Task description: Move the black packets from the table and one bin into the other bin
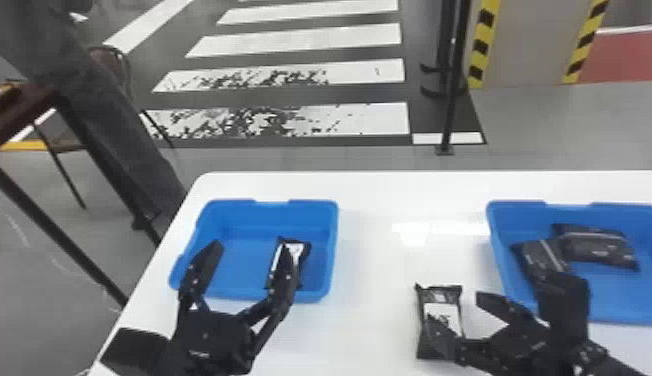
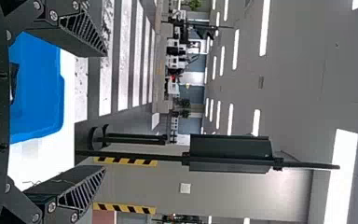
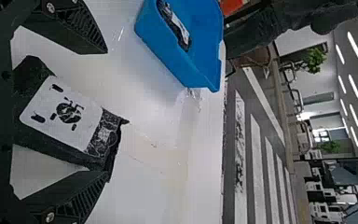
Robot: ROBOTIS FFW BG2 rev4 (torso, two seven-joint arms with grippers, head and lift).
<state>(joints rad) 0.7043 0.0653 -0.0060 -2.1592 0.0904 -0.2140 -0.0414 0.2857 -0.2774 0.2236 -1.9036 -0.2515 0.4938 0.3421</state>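
You have a smooth white table (image 1: 370, 280) with a glossy top that throws back bright patches of light. Your left bin (image 1: 240, 265) and right bin (image 1: 615, 290) look like smooth blue plastic with a soft sheen. The packet on the table (image 3: 65, 112) wears crinkled black film, faintly shiny, under a flat, smooth white label. On your left gripper (image 1: 252, 249) and right gripper (image 1: 453, 311), you see matt black fingers with ribbed sides.
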